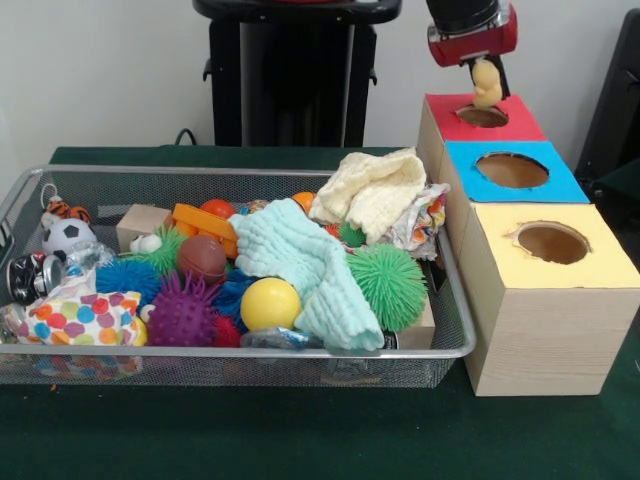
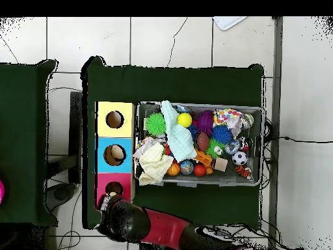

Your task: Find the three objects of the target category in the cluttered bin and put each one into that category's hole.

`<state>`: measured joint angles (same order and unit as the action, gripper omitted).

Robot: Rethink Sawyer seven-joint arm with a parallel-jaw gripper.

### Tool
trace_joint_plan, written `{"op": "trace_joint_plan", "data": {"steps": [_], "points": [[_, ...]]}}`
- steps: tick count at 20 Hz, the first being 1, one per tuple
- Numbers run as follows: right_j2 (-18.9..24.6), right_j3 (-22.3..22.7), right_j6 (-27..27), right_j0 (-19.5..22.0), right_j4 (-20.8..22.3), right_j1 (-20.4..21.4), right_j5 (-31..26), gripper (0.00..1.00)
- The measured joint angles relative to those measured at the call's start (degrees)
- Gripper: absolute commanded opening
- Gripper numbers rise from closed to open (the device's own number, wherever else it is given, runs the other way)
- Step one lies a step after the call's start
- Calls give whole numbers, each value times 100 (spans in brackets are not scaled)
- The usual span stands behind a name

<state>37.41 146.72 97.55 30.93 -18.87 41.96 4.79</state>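
Observation:
The wire mesh bin point(image 1: 250, 352) sits on the green table, full of toys and cloths; it also shows in the overhead view point(image 2: 198, 184). The red-ringed hole point(image 1: 483, 116) tops the farthest wooden box, beside the bin's far right corner; in the overhead view the hole point(image 2: 114, 188) lies just ahead of the arm. My gripper point(image 1: 487, 78) hangs directly above this hole, shut on a small pale yellow soft toy point(image 1: 487, 88) whose lower end is just over the opening. In the overhead view the gripper's head point(image 2: 117, 211) partly covers the toy.
The blue-ringed hole point(image 1: 512, 170) and the yellow-ringed hole point(image 1: 552, 243) are on the boxes nearer the camera. The bin holds a green spiky ball point(image 1: 387, 285), a yellow ball point(image 1: 270, 303), a purple spiky ball point(image 1: 182, 312), a mint cloth point(image 1: 300, 255) and a cream cloth point(image 1: 375, 190).

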Motion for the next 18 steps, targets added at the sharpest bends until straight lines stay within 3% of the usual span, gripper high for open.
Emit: {"op": "trace_joint_plan", "data": {"steps": [10, 11, 18], "points": [[-17, -41, 0, -49, 28, -153, 2, 0], [1, -46, 1, -60, 45, -135, -6, 100], [-92, -130, 1, -368, 113, 87, -85, 100]]}}
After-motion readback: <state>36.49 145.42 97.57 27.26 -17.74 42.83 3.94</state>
